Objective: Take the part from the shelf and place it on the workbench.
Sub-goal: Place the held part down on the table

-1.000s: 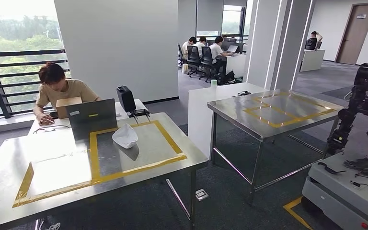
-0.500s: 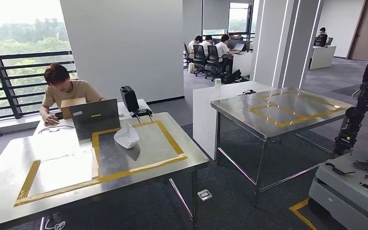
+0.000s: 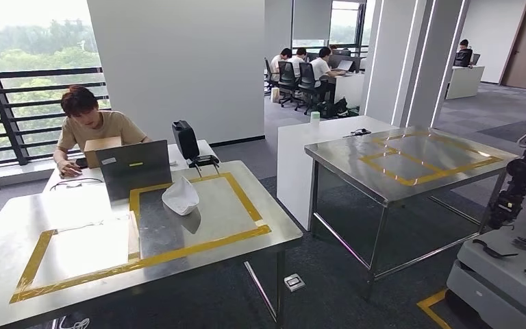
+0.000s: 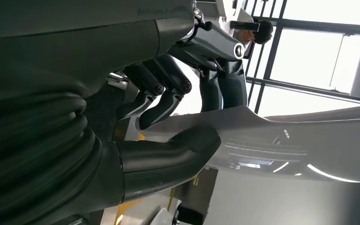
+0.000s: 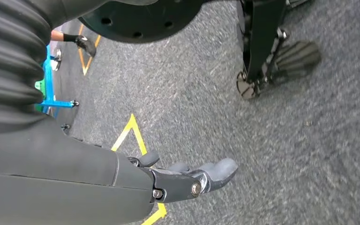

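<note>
**Left hand [image 4: 166, 143] grips the part; right hand hangs slack**

Head view: the workbench [image 3: 236, 205], a steel table marked with yellow tape rectangles, fills the lower left of the frame. A white moulded piece [image 3: 180, 195] lies inside the taped rectangle at centre-left. A laptop [image 3: 135, 168] stands just behind that rectangle, and a person [image 3: 89, 127] sits behind it at upper left. A second steel table [image 3: 411, 161], also taped, stands at centre-right, well apart from the workbench.

Left wrist view: the hand holds the part [image 4: 309, 145], a pale grey, curved sheet-like piece. The thumb [image 4: 197, 139] presses one face. The dark fingers [image 4: 168, 101] close on the opposite face. The part extends away from the hand to the far edge of the picture.

Right wrist view: the right hand [image 5: 183, 180] hangs above grey carpet [image 5: 286, 140]. Its fingers are stretched out and hold nothing. A yellow tape line [image 5: 131, 129] runs on the carpet beside the hand.
</note>
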Tool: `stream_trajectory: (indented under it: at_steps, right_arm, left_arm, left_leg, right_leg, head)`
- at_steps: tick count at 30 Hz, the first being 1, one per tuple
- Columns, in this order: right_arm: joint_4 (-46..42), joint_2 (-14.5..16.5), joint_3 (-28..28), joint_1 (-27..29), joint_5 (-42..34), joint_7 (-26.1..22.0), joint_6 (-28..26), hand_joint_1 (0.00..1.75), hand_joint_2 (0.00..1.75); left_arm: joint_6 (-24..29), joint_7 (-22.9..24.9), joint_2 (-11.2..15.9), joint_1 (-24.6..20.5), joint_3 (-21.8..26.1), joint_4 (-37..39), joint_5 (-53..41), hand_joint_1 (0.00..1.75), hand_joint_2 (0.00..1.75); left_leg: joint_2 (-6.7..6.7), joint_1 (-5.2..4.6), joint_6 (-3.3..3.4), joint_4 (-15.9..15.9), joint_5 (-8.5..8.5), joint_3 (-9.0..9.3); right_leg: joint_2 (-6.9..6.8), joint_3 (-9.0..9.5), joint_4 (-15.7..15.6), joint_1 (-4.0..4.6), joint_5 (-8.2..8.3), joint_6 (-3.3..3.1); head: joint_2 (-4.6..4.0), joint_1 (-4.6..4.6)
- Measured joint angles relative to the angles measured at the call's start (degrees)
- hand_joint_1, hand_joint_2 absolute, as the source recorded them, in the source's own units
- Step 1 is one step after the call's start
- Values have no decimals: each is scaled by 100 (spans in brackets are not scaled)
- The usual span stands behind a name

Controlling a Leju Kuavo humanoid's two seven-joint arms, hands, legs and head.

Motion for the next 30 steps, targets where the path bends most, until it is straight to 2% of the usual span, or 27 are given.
stream_trajectory:
  at_steps: [2,3,5,6,7,8,10,11,13,14,16,17,18,20,21,22,23,24,26,27,28,30]
  right_arm:
    - [0,-46,-2,-5,-15,-6,66,0,175]
    - [0,-72,-2,-10,-19,-7,85,0,175]
    - [1,-113,-2,-14,-20,-6,97,0,175]
    - [1,-128,-2,-11,-20,-5,97,0,175]
    - [1,-142,-3,-1,-20,-5,96,0,175]
    - [1,-152,-3,12,-20,-4,94,0,175]
    - [1,-172,-5,40,-42,39,83,0,175]
    - [1,-181,-10,46,-66,90,72,0,175]
    - [0,-191,-21,43,-113,175,46,0,175]
    - [-1,-196,-26,40,-121,185,34,0,175]
    - [-2,-200,-26,30,-112,158,25,0,175]
    - [-2,-204,-26,20,-101,128,33,0,175]
    - [-2,-207,-26,7,-84,91,48,0,175]
    - [-2,-213,-23,-8,-49,21,76,0,175]
    - [-2,-214,-21,-6,-35,4,82,0,175]
    - [-2,-214,-20,6,-27,-3,81,0,175]
    - [-1,-214,-20,23,-22,-3,80,0,175]
    - [-1,-212,-20,41,-20,-2,80,0,175]
    - [-1,-209,-19,63,-15,-1,80,0,175]
    - [-1,-208,-19,59,-13,-1,79,0,175]
    - [-2,-209,-18,52,-9,0,78,0,175]
    - [-2,-210,-16,38,-5,2,76,0,175]
  left_arm:
    - [1,20,4,-16,0,-36,31,175,175]
    - [0,26,5,-27,-1,-49,41,175,175]
    - [0,29,4,-45,-2,-58,49,175,175]
    - [0,30,3,-45,-2,-57,51,175,175]
    - [0,30,3,-44,-2,-56,52,175,175]
    - [0,30,3,-43,-3,-54,53,175,175]
    - [-1,30,4,-44,-8,-47,55,175,175]
    - [-4,31,5,-46,-16,-38,63,175,175]
    - [-16,36,9,-63,-47,-6,83,175,175]
    - [-25,38,14,-74,-69,14,93,175,175]
    - [-35,38,35,-97,-112,48,98,175,175]
    - [-37,35,48,-110,-126,62,100,175,175]
    - [-33,32,61,-120,-136,72,104,175,175]
    - [-10,23,72,-98,-142,83,129,175,175]
    - [2,20,74,-64,-142,84,144,175,175]
    - [12,18,73,-26,-142,85,158,175,175]
    - [14,17,73,5,-142,84,166,175,175]
    - [15,15,73,27,-142,84,167,175,175]
    - [15,9,74,57,-142,85,167,175,175]
    - [15,11,74,70,-144,89,167,175,175]
    - [16,12,74,86,-145,88,168,175,175]
    - [18,15,73,101,-149,81,169,175,175]
  left_leg:
    - [-25,20,78,-41,-47,104]
    - [-30,25,109,-58,-74,155]
    - [-36,19,146,-61,-140,220]
    - [-44,16,147,-61,-178,257]
    - [-56,14,144,-61,-220,305]
    - [-68,14,136,-60,-265,367]
    - [-84,14,113,-62,-361,488]
    - [-92,9,90,-57,-408,538]
    - [-106,0,23,-33,-477,593]
    - [-114,-5,-17,-9,-487,633]
    - [-106,2,-84,98,-501,683]
    - [-93,6,-109,232,-531,638]
    - [-79,13,-131,458,-594,521]
    - [-60,25,-164,1086,-829,95]
    - [-57,32,-178,1338,-949,-126]
    - [-53,40,-194,1451,-1004,-290]
    - [-45,46,-207,1391,-948,-370]
    - [-35,51,-218,1168,-776,-373]
    - [7,57,-223,519,-232,-287]
    - [27,48,-193,289,-54,-251]
    - [40,37,-151,161,54,-230]
    - [29,28,-39,124,28,-181]
  right_leg:
    - [4,-86,253,-8,-55,48]
    - [9,-245,523,-14,-137,70]
    - [15,-728,1211,-16,-367,107]
    - [16,-957,1463,-16,-427,119]
    - [16,-1110,1548,-16,-383,121]
    - [16,-1159,1428,-15,-214,112]
    - [19,-1025,748,-7,348,58]
    - [22,-941,429,9,480,27]
    - [33,-832,108,36,540,-28]
    - [36,-803,97,45,475,-54]
    - [38,-657,50,25,520,-128]
    - [34,-582,39,17,493,-168]
    - [35,-508,28,6,463,-203]
    - [38,-425,24,2,381,-245]
    - [42,-382,24,2,334,-247]
    - [45,-323,24,-1,278,-239]
    - [47,-249,24,-5,219,-223]
    - [45,-164,24,-14,154,-202]
    - [36,-16,32,-30,16,-142]
    - [35,26,31,-29,-47,-103]
    - [32,58,18,-24,-98,-60]
    - [32,111,7,-7,-117,19]
  head:
    - [0,1]
    - [0,3]
    - [0,7]
    - [0,9]
    - [0,9]
    - [0,11]
    - [-1,11]
    - [-2,11]
    - [0,9]
    - [0,8]
    - [1,7]
    - [0,4]
    - [0,3]
    - [0,-2]
    - [1,-2]
    - [1,-3]
    - [1,-3]
    - [1,-3]
    - [0,-6]
    - [-2,-10]
    - [-3,-8]
    - [-3,-4]
